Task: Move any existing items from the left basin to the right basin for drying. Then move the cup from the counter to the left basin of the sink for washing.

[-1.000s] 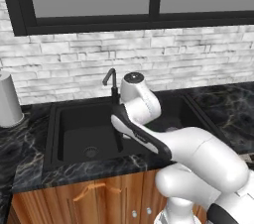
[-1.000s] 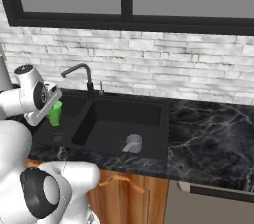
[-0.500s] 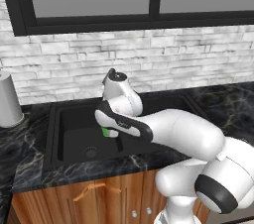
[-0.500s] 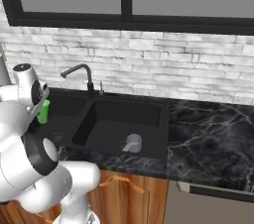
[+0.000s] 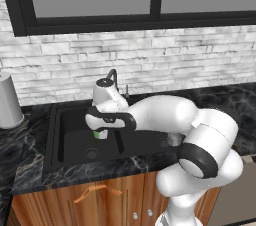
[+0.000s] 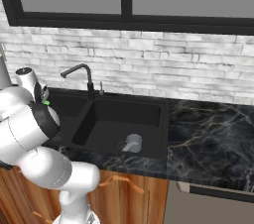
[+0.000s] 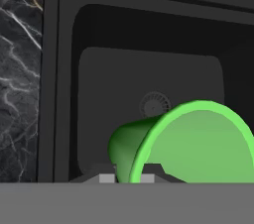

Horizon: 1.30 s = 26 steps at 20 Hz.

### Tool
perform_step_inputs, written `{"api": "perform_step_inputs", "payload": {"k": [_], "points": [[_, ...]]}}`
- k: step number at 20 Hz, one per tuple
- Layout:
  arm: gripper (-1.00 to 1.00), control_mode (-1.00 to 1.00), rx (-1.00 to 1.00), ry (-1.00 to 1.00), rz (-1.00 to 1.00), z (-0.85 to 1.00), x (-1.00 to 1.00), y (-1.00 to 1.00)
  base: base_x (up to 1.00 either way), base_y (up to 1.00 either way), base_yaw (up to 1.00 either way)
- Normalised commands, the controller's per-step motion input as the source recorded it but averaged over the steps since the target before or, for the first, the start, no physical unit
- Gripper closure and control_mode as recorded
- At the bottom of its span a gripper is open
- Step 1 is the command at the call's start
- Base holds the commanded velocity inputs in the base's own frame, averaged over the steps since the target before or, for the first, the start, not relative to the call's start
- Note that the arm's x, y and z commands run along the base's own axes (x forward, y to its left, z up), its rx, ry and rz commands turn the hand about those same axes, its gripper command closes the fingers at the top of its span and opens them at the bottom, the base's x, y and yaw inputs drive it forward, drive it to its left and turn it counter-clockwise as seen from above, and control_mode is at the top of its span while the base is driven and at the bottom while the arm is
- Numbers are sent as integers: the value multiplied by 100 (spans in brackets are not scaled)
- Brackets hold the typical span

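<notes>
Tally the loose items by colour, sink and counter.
Green: 1, cup, held over the left basin
Pale grey: 1, mug, lying in the right basin
Silver-grey: 1, canister, upright on the counter left of the sink
Total: 3

The sink (image 5: 55, 140) is set into the counter (image 6: 213, 143), below the window and brick wall, with the faucet (image 6: 79, 72) at its back edge. The cup (image 5: 99, 133) is held above the left basin (image 5: 80, 145), over the drain (image 7: 155, 104). A mug (image 6: 132, 143) lies in the right basin (image 6: 124, 119). A canister (image 5: 9, 101) stands on the counter left of the sink.
</notes>
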Motion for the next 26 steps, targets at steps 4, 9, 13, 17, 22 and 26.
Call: {"api": "perform_step_inputs", "payload": {"k": [4, 9, 13, 17, 22, 26], "points": [[100, -100, 0, 0, 0, -36, 28, 13, 0, 0, 0], [100, -100, 0, 0, 0, -39, 22, 2, 0, 0, 0], [100, -100, -3, 0, -2, -46, 22, 5, 0, 0, 0], [100, -100, 0, 0, -1, -33, 19, 0, 0, 0, 0], [100, -100, 0, 0, -2, -29, 17, 0, 0, 0, 0], [100, -100, 0, 0, -2, -20, 23, 0, 0, 0, 0]]}}
